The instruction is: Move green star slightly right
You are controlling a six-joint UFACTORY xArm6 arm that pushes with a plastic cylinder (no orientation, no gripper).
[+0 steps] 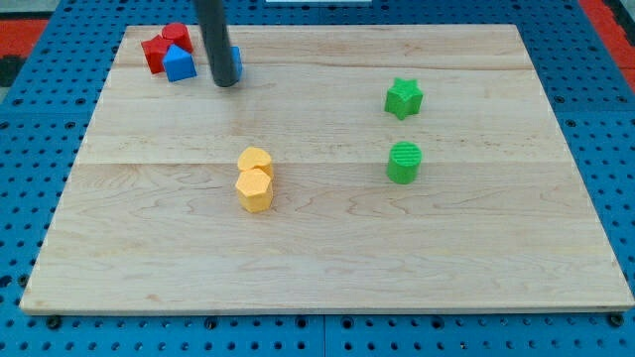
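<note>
The green star (404,98) lies on the wooden board (327,248) at the upper right. My tip (225,83) rests on the board at the upper left, far to the left of the star. A green cylinder (404,163) stands just below the star.
A red block (157,52) and a red cylinder (177,37) sit with a blue block (180,63) at the top left corner. Another blue block (236,61) is partly hidden behind the rod. Two yellow blocks (254,179) touch near the middle.
</note>
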